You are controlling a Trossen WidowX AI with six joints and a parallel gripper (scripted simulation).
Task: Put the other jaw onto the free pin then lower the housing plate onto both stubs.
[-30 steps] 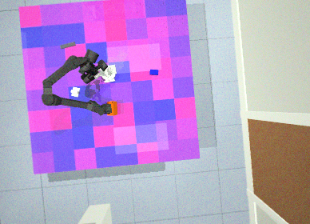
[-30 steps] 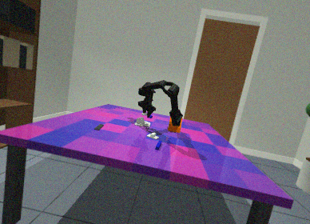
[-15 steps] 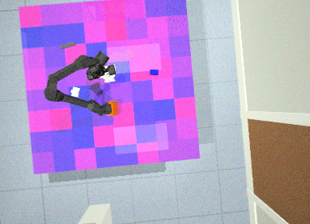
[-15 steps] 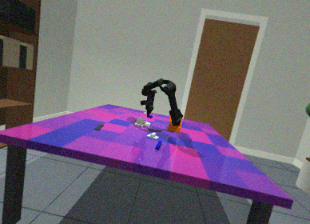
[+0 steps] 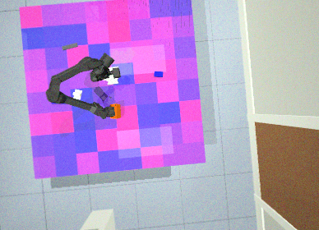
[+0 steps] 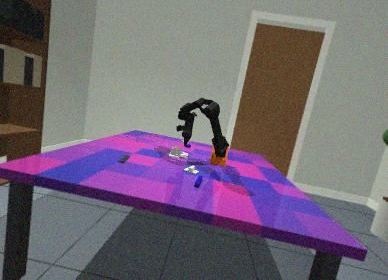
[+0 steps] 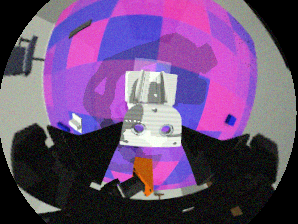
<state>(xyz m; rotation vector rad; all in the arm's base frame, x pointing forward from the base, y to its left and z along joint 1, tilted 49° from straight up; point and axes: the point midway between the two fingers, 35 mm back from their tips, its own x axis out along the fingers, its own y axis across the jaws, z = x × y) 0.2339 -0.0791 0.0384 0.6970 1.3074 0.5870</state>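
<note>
My gripper (image 7: 151,126) (image 6: 186,142) is shut on the white housing plate (image 7: 152,118), which has two round holes and a rounded far edge. The plate hangs in front of the white base (image 7: 171,95) (image 5: 113,80) (image 6: 178,155) and hides its near part in the wrist view. Two pale upright strips, apparently the jaws (image 7: 143,86) (image 7: 160,86), show side by side on the base. The plate covers their near ends, so I cannot tell whether the pins are filled or the teeth mesh. In the top view the arm partly hides the base.
A small white piece (image 5: 77,94) (image 6: 191,170) (image 7: 75,122) lies apart from the base, near a blue bar (image 6: 198,181) (image 7: 63,127). A blue block (image 5: 159,74) (image 7: 230,120) and a dark bar (image 5: 70,46) (image 6: 123,159) (image 7: 80,29) lie on opposite sides. The arm's orange mount (image 5: 117,111) (image 6: 218,159) (image 7: 143,166) stands nearby.
</note>
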